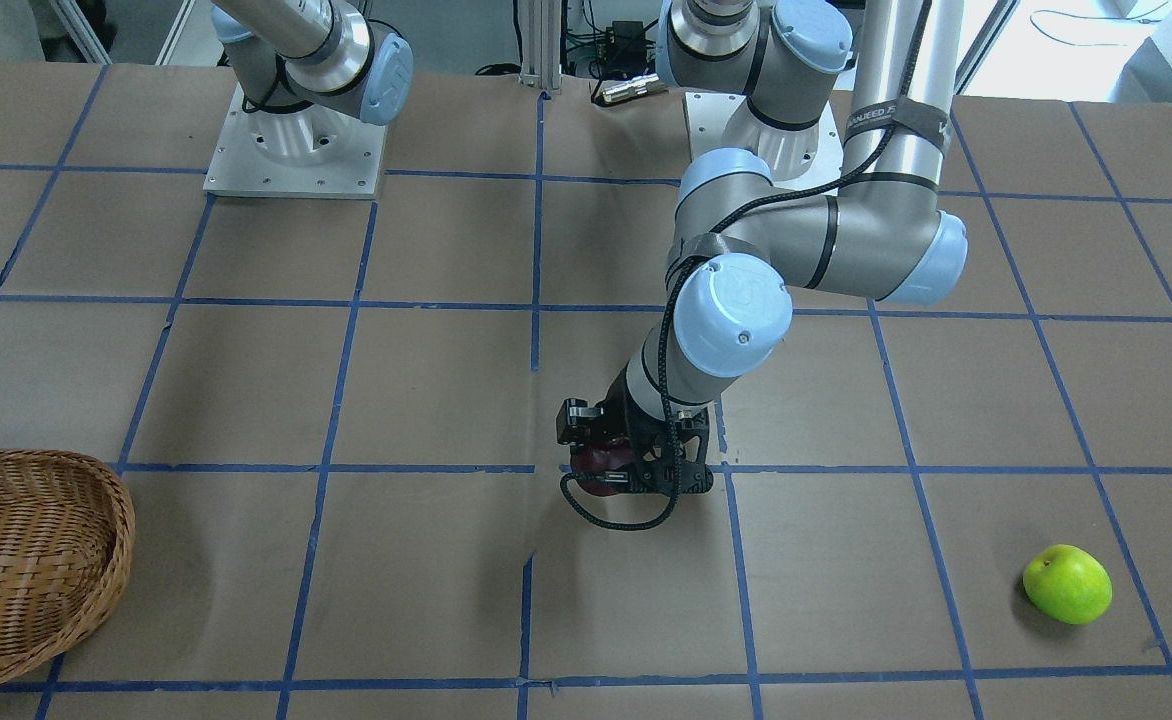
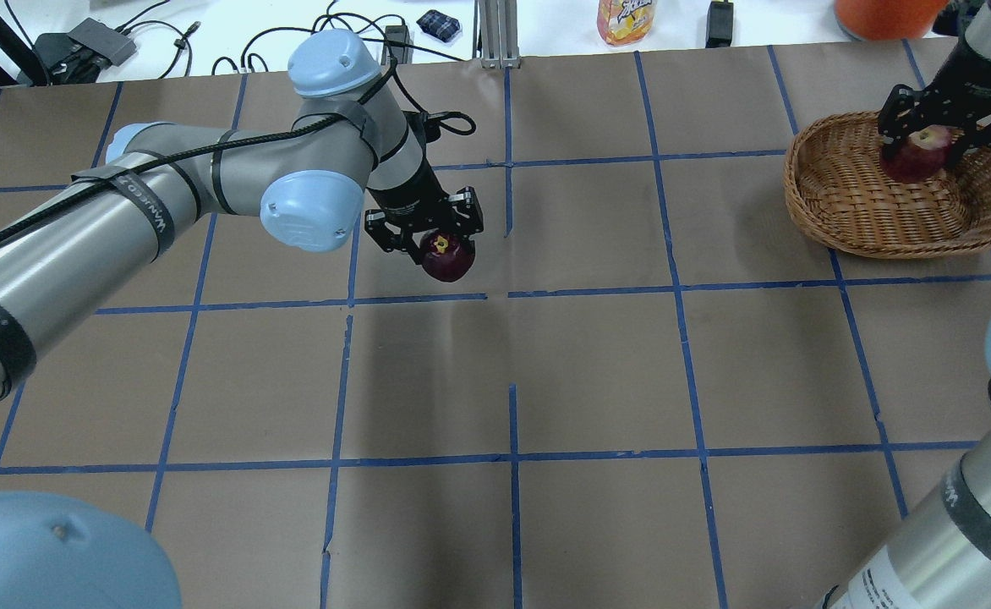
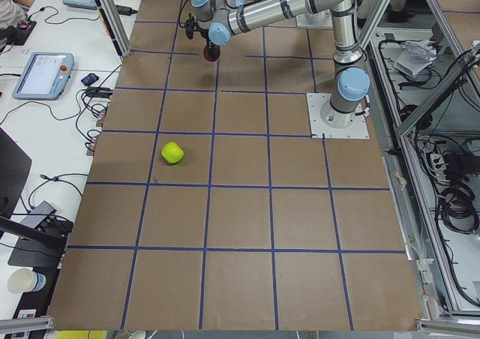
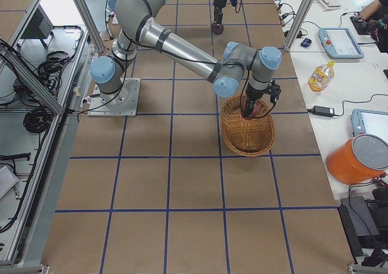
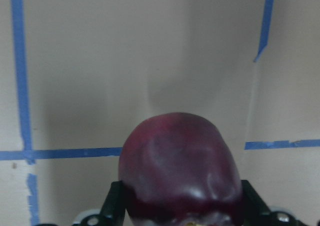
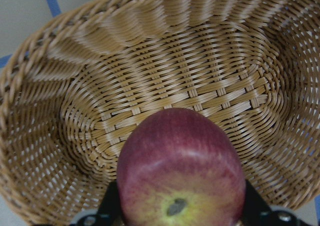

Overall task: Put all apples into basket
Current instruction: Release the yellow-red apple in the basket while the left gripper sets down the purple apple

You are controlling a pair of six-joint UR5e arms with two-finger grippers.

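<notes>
1. The left pincer [image 2: 433, 237] is clamped on the dark maroon-purple round apple [image 2: 449, 258] near the middle of the brown-papered table [image 2: 597, 381], with open table on every side.
2. The right pincer [image 2: 927, 139] grips the red, yellow-patched round apple [image 2: 917, 156] over the hollow of the shallow oval light-brown wicker basket [image 2: 851, 211], which sits by the table's far edge on the robot's right.
3. The bright lime-green round apple [image 1: 1067, 584] lies near the far edge on the robot's left, well apart from both pincers.

One apple [image 2: 914, 156] over the basket [image 2: 851, 203]
</notes>
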